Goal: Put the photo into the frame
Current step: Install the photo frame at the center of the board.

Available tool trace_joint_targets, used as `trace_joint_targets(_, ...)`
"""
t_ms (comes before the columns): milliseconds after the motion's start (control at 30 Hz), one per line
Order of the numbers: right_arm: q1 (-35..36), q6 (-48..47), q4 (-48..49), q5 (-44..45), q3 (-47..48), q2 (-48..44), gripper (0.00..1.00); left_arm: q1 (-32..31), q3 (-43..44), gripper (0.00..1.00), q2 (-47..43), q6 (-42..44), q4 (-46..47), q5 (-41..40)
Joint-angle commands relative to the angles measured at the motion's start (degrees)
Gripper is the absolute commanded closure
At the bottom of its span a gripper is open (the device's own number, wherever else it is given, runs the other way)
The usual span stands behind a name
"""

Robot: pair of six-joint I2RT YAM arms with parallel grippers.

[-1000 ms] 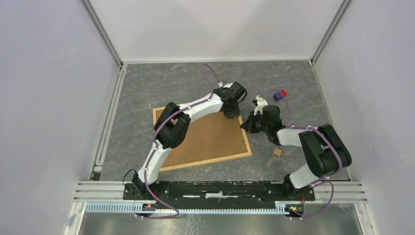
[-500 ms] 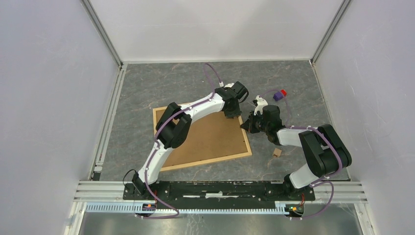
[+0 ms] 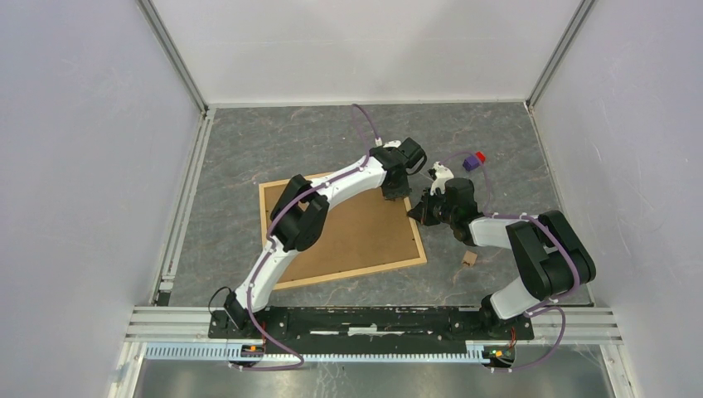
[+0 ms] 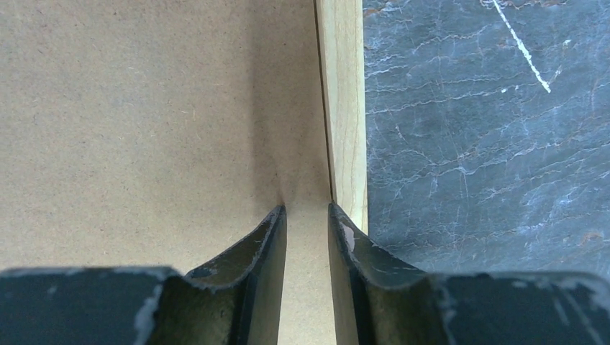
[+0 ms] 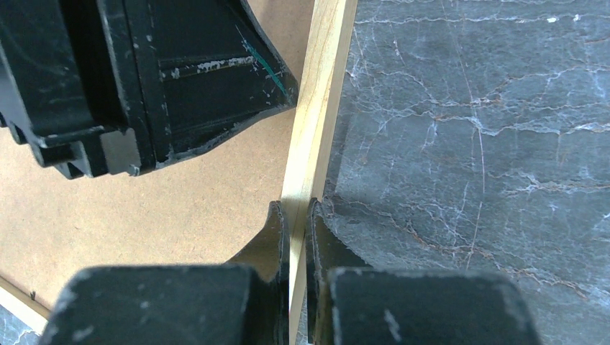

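Frame (image 3: 352, 236) lying back-up on the table (image 3: 265, 141), long axis roughly left to right. I have both arms at its right edge. My right gripper (image 5: 297, 212) is pinched on the thin wood strip (image 5: 316, 108) of the right edge, one finger on each side. My left gripper (image 4: 307, 215), fingers slightly apart and holding nothing, rests its tips on the brown backing (image 4: 144, 108) just inside that strip. The photo shows in no view, so I cannot tell whether it sits beneath the backing.

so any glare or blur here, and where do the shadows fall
Top view: even light, no glare. Left wrist: a soft shadow on the frame just ahead of the left gripper. Right wrist: sharp, with a dim band on the table beside the frame.
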Motion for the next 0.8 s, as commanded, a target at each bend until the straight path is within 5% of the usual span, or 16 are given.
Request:
trace_joint_targets(0, 1.3, -1.0, -8.3, -0.7, -2.2, 2.4, 1.0, -1.2, 0.6, 0.64, 7.3, 0.1, -5.4, -2.1)
trace_joint_targets(767, 1.3, -1.2, -9.0, 0.0, -2.5, -0.1, 1.0, -2.9, 5.3, 0.49, 12.2, -1.4, -17.5, -9.4)
